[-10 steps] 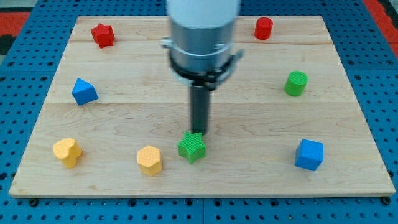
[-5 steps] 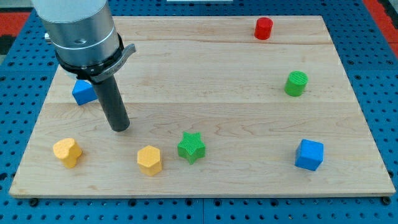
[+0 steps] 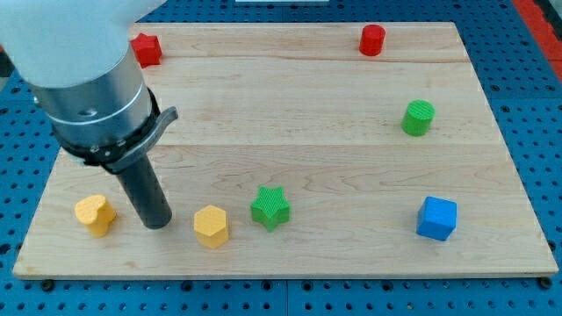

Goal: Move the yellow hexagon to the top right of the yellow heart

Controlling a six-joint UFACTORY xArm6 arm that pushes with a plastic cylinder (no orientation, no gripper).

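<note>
The yellow hexagon (image 3: 212, 226) lies near the view's bottom, left of centre. The yellow heart (image 3: 95, 213) lies further left, near the board's bottom left corner. My tip (image 3: 158, 222) rests on the board between them, a little closer to the hexagon, just left of it and not touching either block. The arm's grey body rises from the rod toward the view's top left.
A green star (image 3: 270, 207) sits just right of the hexagon. A red star (image 3: 147, 49) is at top left, a red cylinder (image 3: 372, 39) at top right, a green cylinder (image 3: 419, 117) at right, a blue cube (image 3: 436, 218) at bottom right. The arm hides the blue block seen earlier at left.
My tip has moved from beside the green star to the left, then down, to between the yellow heart and the yellow hexagon. No block has moved.
</note>
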